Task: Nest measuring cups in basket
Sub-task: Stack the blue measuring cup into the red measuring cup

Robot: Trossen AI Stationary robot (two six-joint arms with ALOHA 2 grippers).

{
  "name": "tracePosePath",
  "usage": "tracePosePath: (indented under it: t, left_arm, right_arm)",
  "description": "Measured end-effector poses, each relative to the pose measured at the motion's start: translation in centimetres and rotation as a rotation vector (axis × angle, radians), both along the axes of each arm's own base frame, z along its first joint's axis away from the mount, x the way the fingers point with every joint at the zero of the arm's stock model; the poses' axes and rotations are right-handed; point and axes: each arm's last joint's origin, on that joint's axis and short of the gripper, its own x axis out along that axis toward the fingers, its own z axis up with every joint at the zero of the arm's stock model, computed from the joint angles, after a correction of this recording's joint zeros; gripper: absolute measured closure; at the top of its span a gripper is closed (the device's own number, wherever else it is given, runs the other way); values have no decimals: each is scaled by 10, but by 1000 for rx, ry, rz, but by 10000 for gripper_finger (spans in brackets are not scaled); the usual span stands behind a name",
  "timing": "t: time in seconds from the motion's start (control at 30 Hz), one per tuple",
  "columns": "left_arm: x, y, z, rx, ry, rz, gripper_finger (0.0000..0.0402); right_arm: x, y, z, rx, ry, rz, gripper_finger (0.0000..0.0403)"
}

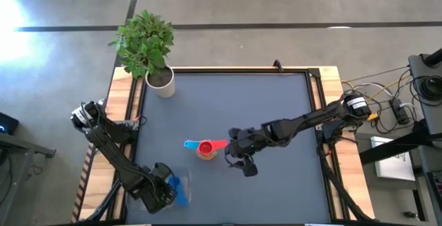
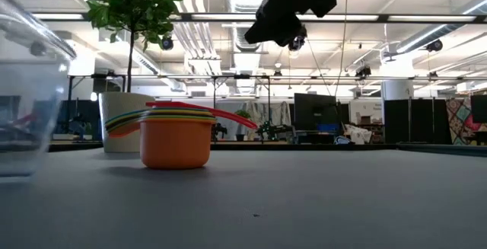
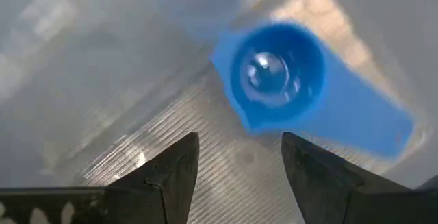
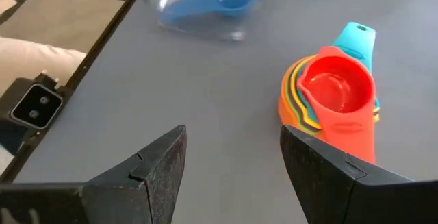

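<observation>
Nested stack waits outside the clear rectangular plastic basket (image 4: 198,5)

Both grippers open, empty — left gripper (image 3: 239,166) over the small blue plastic scoop (image 3: 277,73) inside; right gripper (image 4: 233,166) beside the red-topped plastic cup stack (image 4: 332,97), ready to grasp.

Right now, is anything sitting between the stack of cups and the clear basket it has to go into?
Nothing visible. Bare table lies between the stacked cups and the basket, which holds only the blue cup.
</observation>
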Motion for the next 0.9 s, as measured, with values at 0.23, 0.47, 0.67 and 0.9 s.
tracePosePath:
  t: [0.23,0.47,0.67,0.9]
  left_arm:
    - [1,-1,0,-23,-27,58,220]
    - [5,-7,10,-48,-56,12,236]
    - [9,-10,16,-41,-98,-4,243]
    - [10,-10,17,-13,-121,-79,249]
  right_arm:
    - [-4,12,-1,-12,4,43,177]
    - [-4,13,-1,-28,4,58,177]
    - [-4,13,-1,-28,3,59,177]
    - [-4,13,-1,-31,1,61,177]
